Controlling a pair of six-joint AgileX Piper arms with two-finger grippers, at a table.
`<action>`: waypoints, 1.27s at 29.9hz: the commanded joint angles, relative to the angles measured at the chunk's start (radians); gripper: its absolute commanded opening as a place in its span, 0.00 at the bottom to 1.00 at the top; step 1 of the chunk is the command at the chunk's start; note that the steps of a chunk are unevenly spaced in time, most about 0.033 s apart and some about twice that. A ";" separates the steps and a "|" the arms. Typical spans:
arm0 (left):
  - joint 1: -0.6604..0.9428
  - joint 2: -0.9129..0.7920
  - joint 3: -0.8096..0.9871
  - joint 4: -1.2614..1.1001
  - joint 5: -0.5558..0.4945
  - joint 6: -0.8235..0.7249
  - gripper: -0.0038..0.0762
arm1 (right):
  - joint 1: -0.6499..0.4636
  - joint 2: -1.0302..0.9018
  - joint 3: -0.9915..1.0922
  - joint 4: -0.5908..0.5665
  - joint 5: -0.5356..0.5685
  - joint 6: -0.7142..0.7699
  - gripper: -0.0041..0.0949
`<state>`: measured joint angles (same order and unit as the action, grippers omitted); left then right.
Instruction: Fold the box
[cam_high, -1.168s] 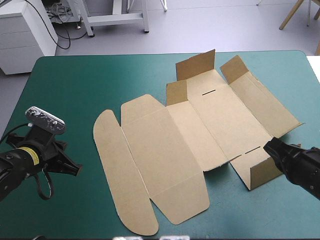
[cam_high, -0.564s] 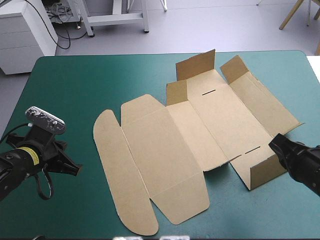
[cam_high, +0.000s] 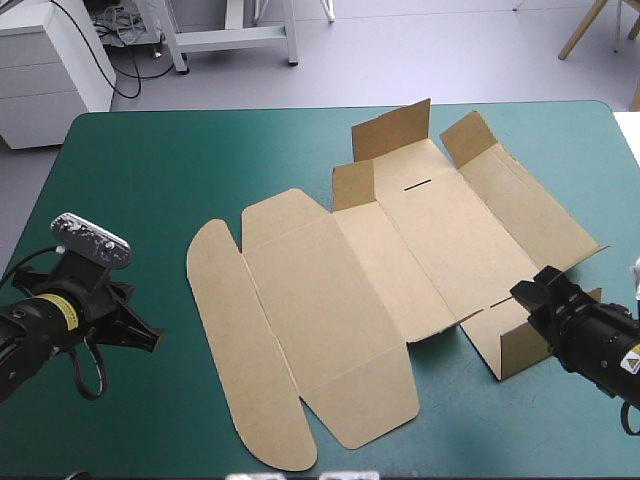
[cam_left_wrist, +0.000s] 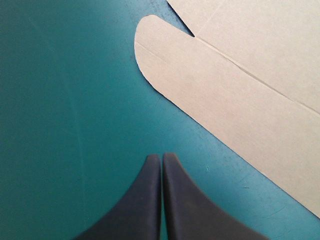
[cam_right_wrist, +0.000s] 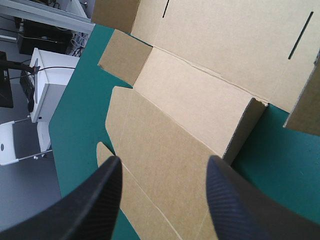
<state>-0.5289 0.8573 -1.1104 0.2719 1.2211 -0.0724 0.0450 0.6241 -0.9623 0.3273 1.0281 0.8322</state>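
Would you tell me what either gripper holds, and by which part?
Nothing: the left gripper is shut empty beside the box; the right gripper stands open.

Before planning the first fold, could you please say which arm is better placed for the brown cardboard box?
Probably right: the open black-fingered right gripper is at the brown board box's raised near flap; the shut left gripper sits apart from it.

The box (cam_high: 330, 300) is plain brown board, matt and dry-looking, its cut edges fluted. The table (cam_high: 200, 160) beside the box has a smooth teal-green cover with faint scuffs. The right fingers (cam_right_wrist: 235, 200) show a fine weave, perhaps carbon fibre; the left fingers (cam_left_wrist: 185, 205) look smooth, matt black.
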 joint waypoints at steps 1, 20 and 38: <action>-0.005 -0.003 -0.028 0.013 -0.043 -0.010 0.04 | 0.004 0.011 -0.013 0.029 -0.070 0.001 0.68; -0.005 -0.003 -0.028 0.013 -0.043 -0.010 0.04 | 0.007 0.223 -0.012 0.131 0.067 0.115 0.87; -0.005 -0.003 -0.028 0.013 -0.043 -0.010 0.04 | 0.012 0.466 -0.012 0.175 0.077 0.101 0.87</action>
<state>-0.5289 0.8573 -1.1104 0.2719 1.2233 -0.0724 0.0519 1.0733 -0.9476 0.4745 1.1309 0.9473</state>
